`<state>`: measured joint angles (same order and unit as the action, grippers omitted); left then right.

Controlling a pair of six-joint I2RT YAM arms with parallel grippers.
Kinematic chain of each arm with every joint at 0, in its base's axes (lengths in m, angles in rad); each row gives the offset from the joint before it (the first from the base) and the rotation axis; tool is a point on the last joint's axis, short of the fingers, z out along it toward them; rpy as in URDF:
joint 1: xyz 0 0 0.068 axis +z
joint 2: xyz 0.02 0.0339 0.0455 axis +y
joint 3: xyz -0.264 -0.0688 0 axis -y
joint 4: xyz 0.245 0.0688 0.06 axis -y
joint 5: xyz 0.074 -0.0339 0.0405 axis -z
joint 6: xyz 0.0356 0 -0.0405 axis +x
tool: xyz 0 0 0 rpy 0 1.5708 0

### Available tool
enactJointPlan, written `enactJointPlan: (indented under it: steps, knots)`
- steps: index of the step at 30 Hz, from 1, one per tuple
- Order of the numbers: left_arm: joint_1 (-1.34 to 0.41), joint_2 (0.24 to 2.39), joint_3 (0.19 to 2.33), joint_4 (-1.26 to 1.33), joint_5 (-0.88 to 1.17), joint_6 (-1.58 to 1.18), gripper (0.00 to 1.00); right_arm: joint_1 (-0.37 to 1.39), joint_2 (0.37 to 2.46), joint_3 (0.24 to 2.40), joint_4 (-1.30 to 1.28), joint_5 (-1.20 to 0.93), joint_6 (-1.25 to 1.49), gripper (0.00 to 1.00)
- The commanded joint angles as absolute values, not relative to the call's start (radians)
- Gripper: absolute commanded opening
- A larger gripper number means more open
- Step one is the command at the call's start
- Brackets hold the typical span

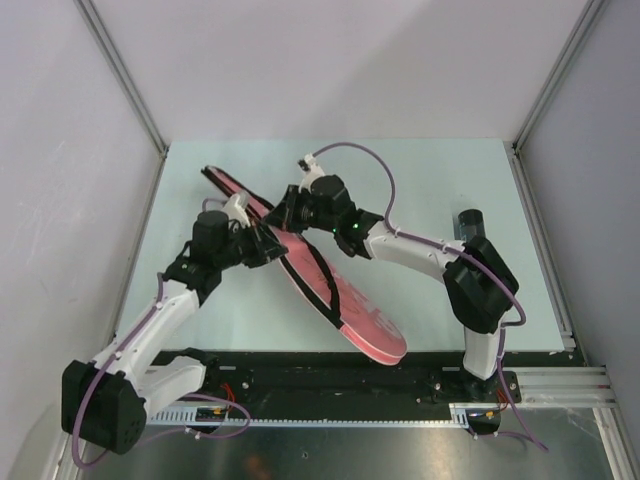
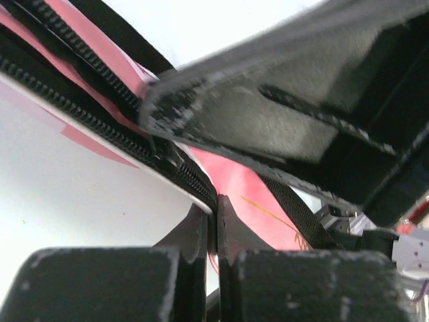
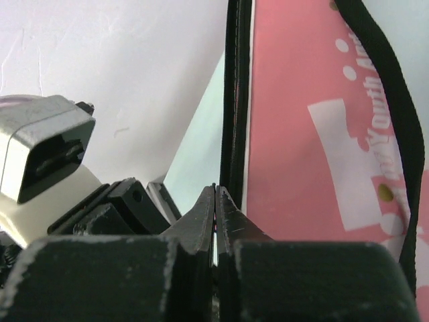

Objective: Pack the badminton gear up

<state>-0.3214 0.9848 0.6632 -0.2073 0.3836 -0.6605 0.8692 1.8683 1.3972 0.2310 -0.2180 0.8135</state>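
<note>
The pink racket-shaped bag (image 1: 350,310) is held up slantwise above the table, narrow end at the far left, wide end near the front edge. A black strap (image 1: 325,275) runs along its top. My left gripper (image 1: 272,245) is shut at the bag's near side. In the left wrist view its tips (image 2: 216,201) pinch the bag's black zipper edge (image 2: 100,114), with pink cloth (image 2: 241,181) behind. My right gripper (image 1: 287,213) is shut at the far side. Its tips (image 3: 215,190) meet on the black edge trim of the bag (image 3: 295,134).
A dark tube (image 1: 468,220) stands upright at the right, just behind the right arm's elbow. The two wrists sit very close together over the bag. The right gripper's body (image 2: 288,114) fills the upper right of the left wrist view. Walls close in on both sides and the back.
</note>
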Motion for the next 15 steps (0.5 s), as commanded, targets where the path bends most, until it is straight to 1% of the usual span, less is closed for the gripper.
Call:
enactJointPlan:
  steps: [1, 3, 7, 15]
  knots:
    - [-0.330, 1.058, 0.790, -0.173, 0.563, -0.465, 0.00, 0.858, 1.879, 1.580, 0.292, -0.233, 0.717, 0.00]
    - [-0.330, 1.078, 0.816, -0.175, 0.629, -0.421, 0.00, 0.838, 1.893, 1.621, 0.284, -0.218, 0.669, 0.00]
    - [-0.330, 1.080, 0.833, -0.183, 0.667, -0.356, 0.00, 0.758, 1.953, 1.733, 0.279, -0.236, 0.657, 0.00]
    - [-0.337, 1.106, 0.865, -0.209, 0.782, -0.272, 0.00, 0.666, 2.114, 2.071, 0.210, -0.244, 0.602, 0.00]
